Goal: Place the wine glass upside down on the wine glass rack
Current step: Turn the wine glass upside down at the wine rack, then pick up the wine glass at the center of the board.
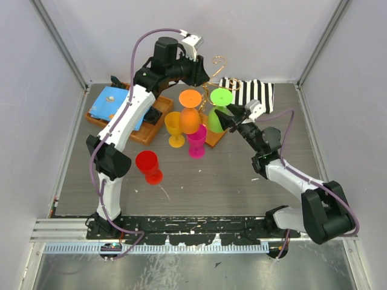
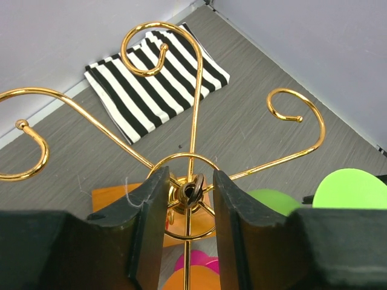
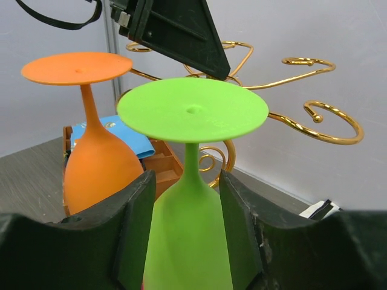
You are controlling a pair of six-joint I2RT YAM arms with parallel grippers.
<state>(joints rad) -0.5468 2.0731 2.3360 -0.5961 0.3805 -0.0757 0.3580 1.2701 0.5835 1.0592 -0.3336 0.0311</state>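
The green wine glass (image 3: 192,109) is upside down, foot up, beside an upside-down orange glass (image 3: 91,163). My right gripper (image 3: 186,181) is open, its fingers on either side of the green bowl with narrow gaps. The gold wire wine glass rack (image 2: 193,121) rises behind it on its orange-brown base (image 1: 215,138). My left gripper (image 2: 190,178) is open around the rack's top ring (image 2: 192,188), not touching it. In the top view the left gripper (image 1: 202,75) hovers over the rack and the right gripper (image 1: 225,118) is at the green wine glass (image 1: 219,110).
Yellow (image 1: 175,130), magenta (image 1: 196,144) and red (image 1: 149,167) glasses stand left of the rack. A wooden tray with blue cloth (image 1: 113,104) sits at the back left, and a striped cloth (image 1: 251,92) lies at the back right. Walls enclose the table.
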